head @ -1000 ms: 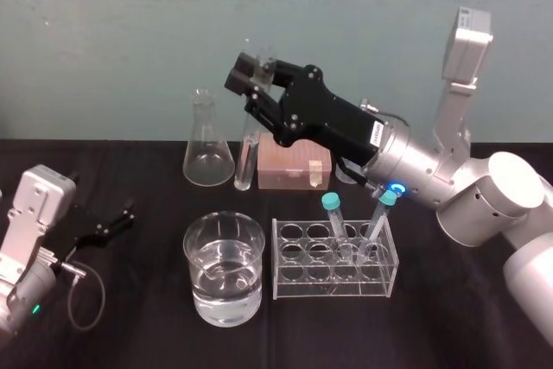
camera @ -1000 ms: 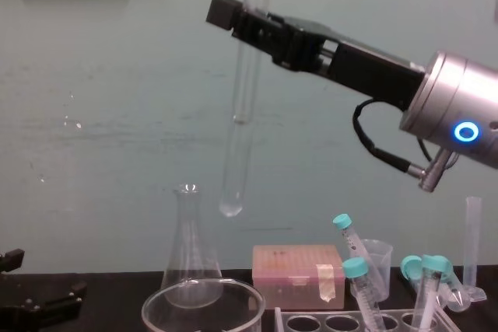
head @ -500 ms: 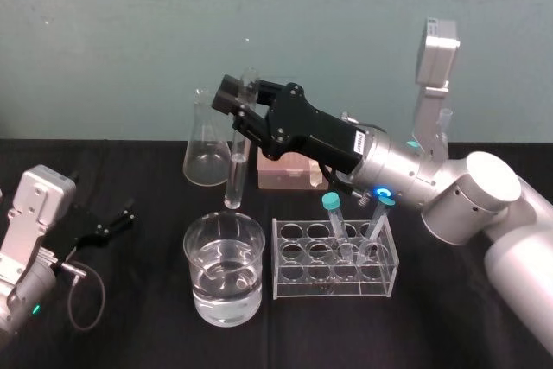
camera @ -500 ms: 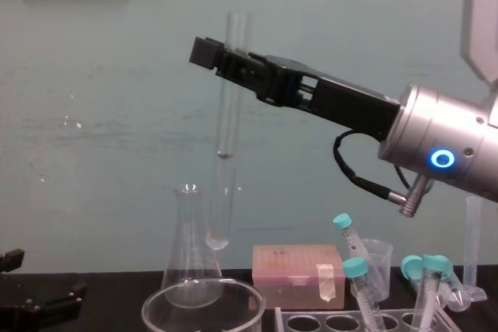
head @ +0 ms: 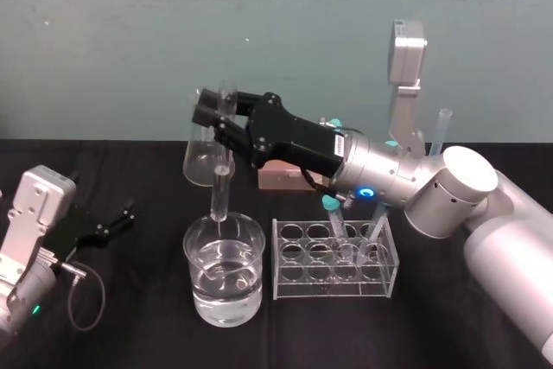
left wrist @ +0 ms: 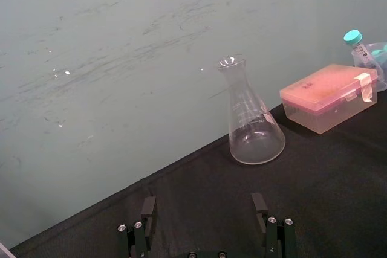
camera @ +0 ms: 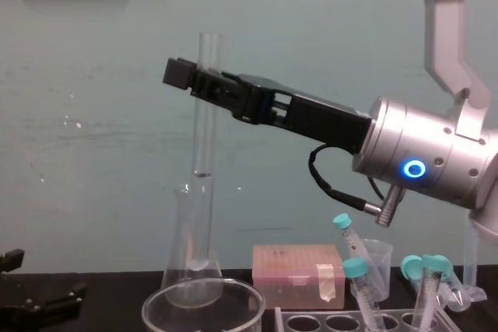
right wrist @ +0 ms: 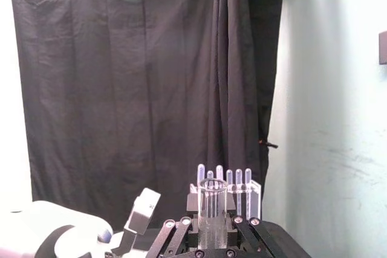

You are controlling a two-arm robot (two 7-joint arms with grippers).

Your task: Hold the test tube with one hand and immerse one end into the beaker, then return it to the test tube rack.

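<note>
We see the right gripper (head: 223, 110) (camera: 204, 83) (right wrist: 213, 231) reaching in from the right, its fingers (right wrist: 180, 235) clamped on the test tube (head: 221, 187) (camera: 204, 161) (right wrist: 213, 206) from both sides. The grip sits near the tube's upper end, and the open mouth stands clear above the fingers. Below them the tube hangs nearly upright. Its rounded bottom is just over the mouth of the beaker (head: 194, 257) (camera: 156, 309), near the far rim and above the water. The test tube rack (head: 278, 257) (camera: 350, 320) stands just beside the beaker, on its right. We see the left gripper (head: 121, 218) (left wrist: 204, 206) held still above the table (head: 130, 317) at the left, fingers spread apart.
</note>
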